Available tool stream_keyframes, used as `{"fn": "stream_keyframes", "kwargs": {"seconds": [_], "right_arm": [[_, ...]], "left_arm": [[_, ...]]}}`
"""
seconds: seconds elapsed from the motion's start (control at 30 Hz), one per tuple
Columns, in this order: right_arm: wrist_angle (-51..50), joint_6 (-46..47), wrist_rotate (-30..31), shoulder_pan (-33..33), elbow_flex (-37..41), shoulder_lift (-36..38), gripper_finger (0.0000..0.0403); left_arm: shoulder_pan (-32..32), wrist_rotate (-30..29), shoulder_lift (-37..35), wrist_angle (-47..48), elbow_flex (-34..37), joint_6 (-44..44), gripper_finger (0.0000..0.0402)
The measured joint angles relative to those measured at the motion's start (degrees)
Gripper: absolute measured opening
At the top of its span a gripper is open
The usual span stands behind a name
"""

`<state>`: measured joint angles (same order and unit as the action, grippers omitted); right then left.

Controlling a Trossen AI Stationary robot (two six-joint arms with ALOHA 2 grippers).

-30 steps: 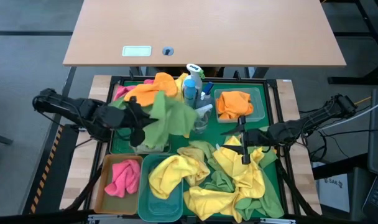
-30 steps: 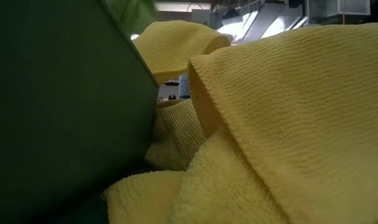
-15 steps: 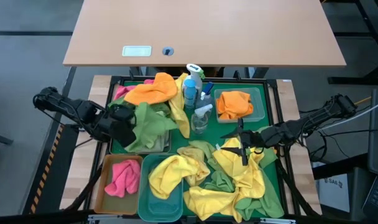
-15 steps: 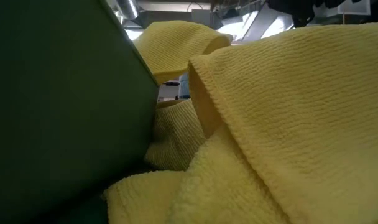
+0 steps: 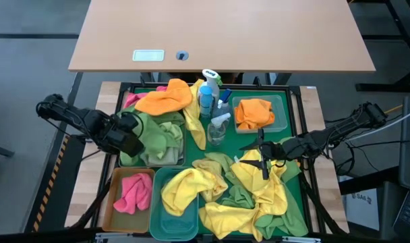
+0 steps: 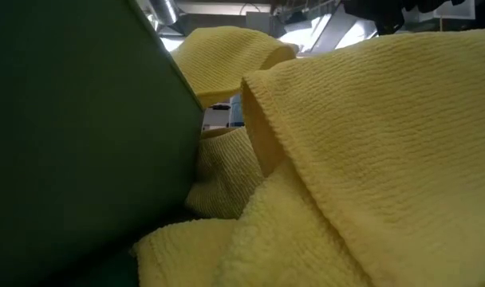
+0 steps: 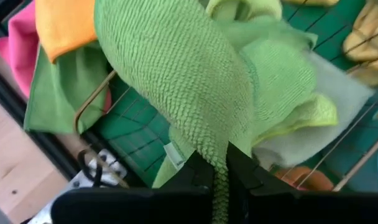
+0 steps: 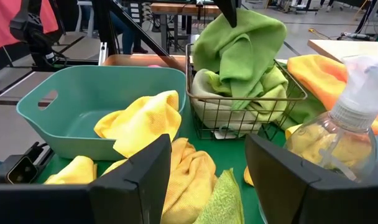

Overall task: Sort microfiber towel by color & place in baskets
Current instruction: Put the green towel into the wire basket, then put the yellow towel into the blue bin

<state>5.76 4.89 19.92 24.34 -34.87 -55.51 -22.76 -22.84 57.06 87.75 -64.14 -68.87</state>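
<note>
The left hand is clenched on a green waffle-weave microfiber towel, lowering it over the wire-mesh basket of greens – colours matched; the right hand waits, released.

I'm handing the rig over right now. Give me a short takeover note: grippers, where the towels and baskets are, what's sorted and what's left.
Left gripper: shut on a green towel, holding it over the wire-mesh basket, which already has green towels in it.
Right gripper: open, empty, over the yellow towel pile on the green tray.
Done: a pink towel in the amber-tan basket, a yellow towel in the teal basket, an orange towel in the clear basket.
Left: release the green towel; sort the loose yellow and green towels on the tray, plus the orange towel and pink one beside the mesh basket.
</note>
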Motion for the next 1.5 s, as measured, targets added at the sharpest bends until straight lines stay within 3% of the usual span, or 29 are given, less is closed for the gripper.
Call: {"fn": "stream_keyframes", "kwargs": {"seconds": [0.3, 0.6, 0.87, 1.33, 1.5], "right_arm": [[-0.07, 0.00, 0.00, 0.00, 0.00, 0.00, 0.0205], [-0.42, -0.02, 0.00, 0.00, 0.00, 0.00, 0.0205], [-2.31, -0.01, 0.00, 0.00, 0.00, -0.02, 0.0205], [-18.95, 14.70, -0.38, 0.00, -0.02, -0.02, 0.0205], [-22.67, 22.24, -7.95, 0.02, -0.02, -0.18, 0.0205]], "left_arm": [[-0.02, -2.99, 5.73, -8.35, 0.00, 6.00, 0.0010], [-0.02, -2.71, 10.75, -7.62, 0.00, 4.97, 0.0081], [0.00, 3.35, 10.94, -7.49, 0.00, 6.46, 0.0124], [0.99, 5.78, 10.32, -7.27, -4.96, 6.12, 0.0126], [1.38, 3.88, 10.27, -11.98, -6.95, 6.08, 0.0126]]}}
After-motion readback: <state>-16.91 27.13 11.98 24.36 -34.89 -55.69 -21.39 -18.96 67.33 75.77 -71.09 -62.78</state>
